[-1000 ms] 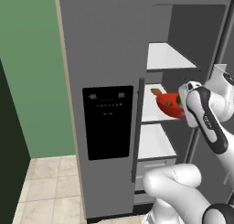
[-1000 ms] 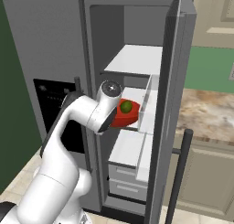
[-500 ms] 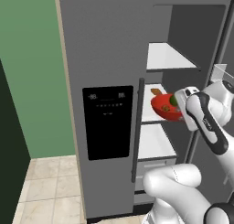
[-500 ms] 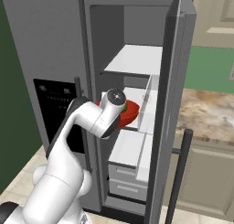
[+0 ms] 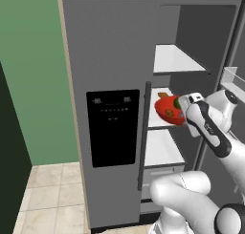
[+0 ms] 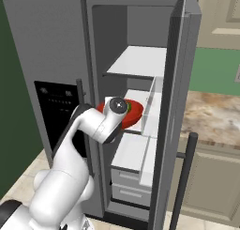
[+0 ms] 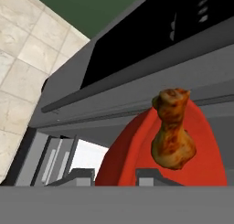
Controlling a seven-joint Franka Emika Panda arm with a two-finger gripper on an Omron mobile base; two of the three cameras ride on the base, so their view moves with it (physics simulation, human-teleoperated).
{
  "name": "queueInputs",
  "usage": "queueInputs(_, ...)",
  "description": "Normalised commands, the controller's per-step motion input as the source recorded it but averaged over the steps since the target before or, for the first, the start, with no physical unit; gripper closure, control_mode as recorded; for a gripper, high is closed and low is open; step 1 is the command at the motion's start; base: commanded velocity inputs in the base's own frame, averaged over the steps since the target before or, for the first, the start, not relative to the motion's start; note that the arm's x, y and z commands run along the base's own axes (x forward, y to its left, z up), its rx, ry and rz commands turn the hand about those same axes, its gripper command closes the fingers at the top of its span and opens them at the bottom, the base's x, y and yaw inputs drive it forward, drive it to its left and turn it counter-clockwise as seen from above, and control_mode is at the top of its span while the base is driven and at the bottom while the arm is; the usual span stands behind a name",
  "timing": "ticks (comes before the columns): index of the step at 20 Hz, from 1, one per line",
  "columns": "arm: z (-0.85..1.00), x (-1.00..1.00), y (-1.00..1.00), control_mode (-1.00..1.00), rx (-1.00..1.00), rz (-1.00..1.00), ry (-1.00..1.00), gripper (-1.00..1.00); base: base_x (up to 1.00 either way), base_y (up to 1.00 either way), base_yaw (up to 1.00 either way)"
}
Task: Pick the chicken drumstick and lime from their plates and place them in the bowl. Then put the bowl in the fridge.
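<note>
Bowl [image 5: 168, 110] rim is clamped in the gripper [image 7: 115, 176], held inside the open fridge [image 5: 110, 61] above its middle shelf [image 6: 136, 98], beside the shut door's handle [image 5: 143, 135]. The drumstick [image 7: 172, 129] and lime [image 5: 177, 103] lie in it.

Green wall [image 5: 33, 75] at left, with a dark panel [image 5: 9, 147] at the near edge. Beige tiled floor [image 5: 52, 199] below. At right, a speckled stone counter [image 6: 213, 121] over beige cabinets [image 6: 211, 182], with a dark upright bar handle [image 6: 183, 177] in front. Pale panelled cabinet door [image 6: 220, 18] above.
</note>
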Motion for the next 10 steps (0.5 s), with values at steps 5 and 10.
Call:
queueInputs(5, -0.17, 0.32, -0.06, -1.0, 0.0, 0.0, 0.0, 1.0, 0.0, 0.0, 0.0)
queueInputs(10, -0.16, 0.29, -0.05, -1.0, 0.0, 0.0, 0.0, 1.0, 0.0, 0.0, 0.0)
